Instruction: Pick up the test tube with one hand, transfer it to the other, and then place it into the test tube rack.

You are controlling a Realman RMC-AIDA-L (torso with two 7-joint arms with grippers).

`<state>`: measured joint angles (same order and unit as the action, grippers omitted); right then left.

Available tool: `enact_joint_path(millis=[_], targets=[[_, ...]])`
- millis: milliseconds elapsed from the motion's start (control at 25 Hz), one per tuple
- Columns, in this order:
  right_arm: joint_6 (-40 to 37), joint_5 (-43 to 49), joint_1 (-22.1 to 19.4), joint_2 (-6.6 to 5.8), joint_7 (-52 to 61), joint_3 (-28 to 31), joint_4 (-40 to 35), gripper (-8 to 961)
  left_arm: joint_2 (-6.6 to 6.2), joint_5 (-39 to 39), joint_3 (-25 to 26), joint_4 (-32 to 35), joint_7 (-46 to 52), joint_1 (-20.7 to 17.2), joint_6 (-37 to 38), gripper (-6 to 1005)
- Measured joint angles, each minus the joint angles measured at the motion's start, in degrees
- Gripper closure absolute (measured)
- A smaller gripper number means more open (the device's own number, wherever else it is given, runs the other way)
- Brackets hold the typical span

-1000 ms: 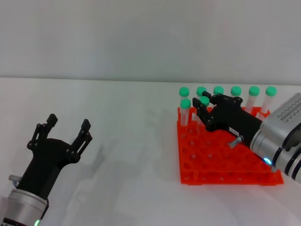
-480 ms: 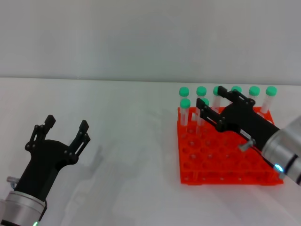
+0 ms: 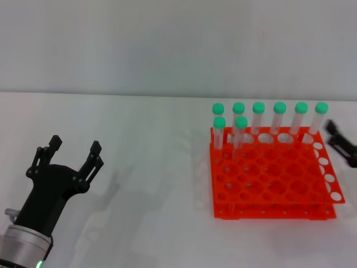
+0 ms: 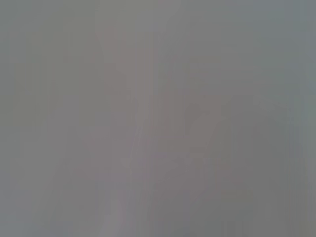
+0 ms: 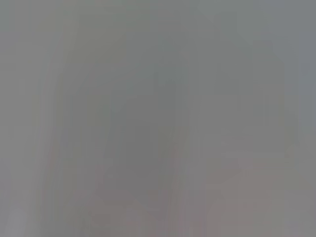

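Note:
The orange test tube rack [image 3: 268, 187] stands on the white table at the right of the head view. Several clear test tubes with mint-green caps stand upright in its far holes. One test tube [image 3: 240, 133] stands in the second row beside another [image 3: 220, 134]. My left gripper [image 3: 72, 153], with the green light, is open and empty at the lower left, far from the rack. Only a small black part of my right gripper [image 3: 341, 144] shows at the right edge, just past the rack's far right corner. Both wrist views show only blank grey.
The white table [image 3: 145, 145] runs from the left gripper to the rack, with a pale wall behind it. The rack's near rows of holes hold no tubes.
My right gripper has drawn back from over the rack to the right edge, leaving the tube standing in the second row. My left gripper has shifted slightly left.

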<state>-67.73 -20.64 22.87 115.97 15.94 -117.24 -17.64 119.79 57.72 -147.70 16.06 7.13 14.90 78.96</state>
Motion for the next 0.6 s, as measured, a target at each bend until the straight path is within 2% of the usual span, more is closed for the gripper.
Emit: enact_joint_path(millis=[160, 280, 600], targets=[[1.93, -0.08, -0.43, 0.07, -0.06, 7.19, 4.90, 77, -0.05, 0.03, 0.89, -0.05, 1.41, 0.02, -0.13, 133], [3.93, -0.12, -0.59, 0.06, 0.00, 10.68, 6.46, 78, -0.06, 0.02, 2.07, -0.30, 4.19, -0.20, -0.32, 133], [6.38, -0.12, 0.00, 0.09, 0.03, 11.61, 6.72, 80, -0.08, 0.02, 2.61, -1.97, 7.55, 0.36, -0.35, 135]])
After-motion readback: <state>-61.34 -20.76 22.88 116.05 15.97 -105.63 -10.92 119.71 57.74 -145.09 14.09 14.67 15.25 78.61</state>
